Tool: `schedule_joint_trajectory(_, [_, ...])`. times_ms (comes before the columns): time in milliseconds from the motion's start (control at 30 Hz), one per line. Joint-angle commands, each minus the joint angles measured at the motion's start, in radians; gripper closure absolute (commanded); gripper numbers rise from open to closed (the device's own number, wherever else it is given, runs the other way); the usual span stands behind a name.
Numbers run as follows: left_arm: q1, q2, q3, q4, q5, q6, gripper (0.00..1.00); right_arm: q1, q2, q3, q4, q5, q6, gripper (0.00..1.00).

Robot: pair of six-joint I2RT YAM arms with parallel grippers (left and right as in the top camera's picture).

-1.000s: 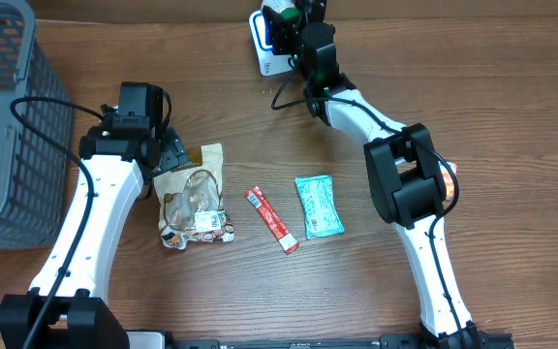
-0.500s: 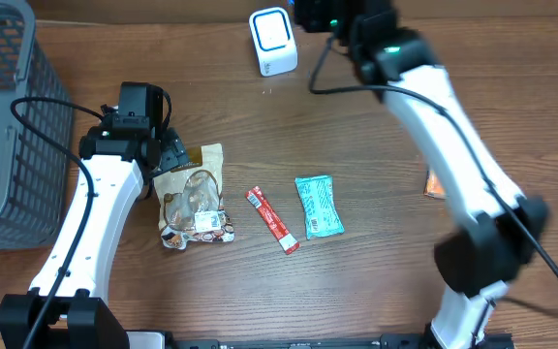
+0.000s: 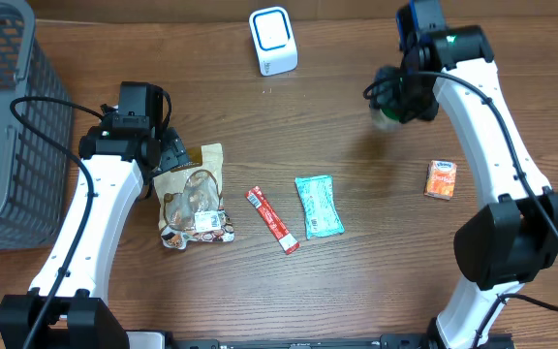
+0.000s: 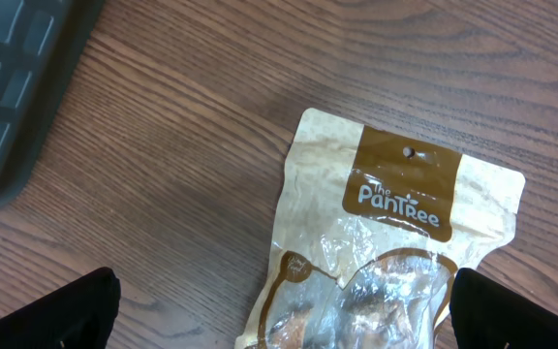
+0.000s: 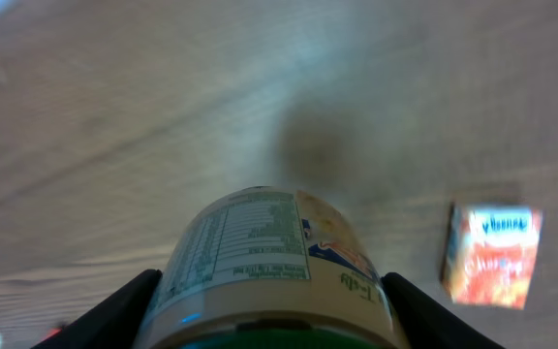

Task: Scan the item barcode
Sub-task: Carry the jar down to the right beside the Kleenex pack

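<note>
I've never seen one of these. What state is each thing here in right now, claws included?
left gripper, open, hovering over the snack pouch
right gripper, shut on the jar
jar, held above the table, label showing
snack pouch, lying flat, printed side up
red stick packet, lying flat
teal packet, lying flat
orange carton, lying flat, by itself
scanner, standing upright
basket, upright at the left edge
</note>
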Motion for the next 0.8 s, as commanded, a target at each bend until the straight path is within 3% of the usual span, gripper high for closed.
schedule_joint_trajectory(0, [-0.001, -0.020, 0.017, -0.002, 0.000, 0.008, 0.00, -0.023, -0.005, -0.100, 0.042, -0.001, 0.023, 0.96])
schedule_joint_trajectory(333, [-0.001, -0.020, 0.017, -0.002, 0.000, 0.008, 0.00, -0.073, -0.005, -0.402, 0.251, 0.002, 0.023, 0.96])
schedule_joint_trajectory(767, [-0.001, -0.020, 0.017, -0.002, 0.000, 0.008, 0.00, -0.179, -0.004, -0.475, 0.260, 0.070, 0.023, 0.96])
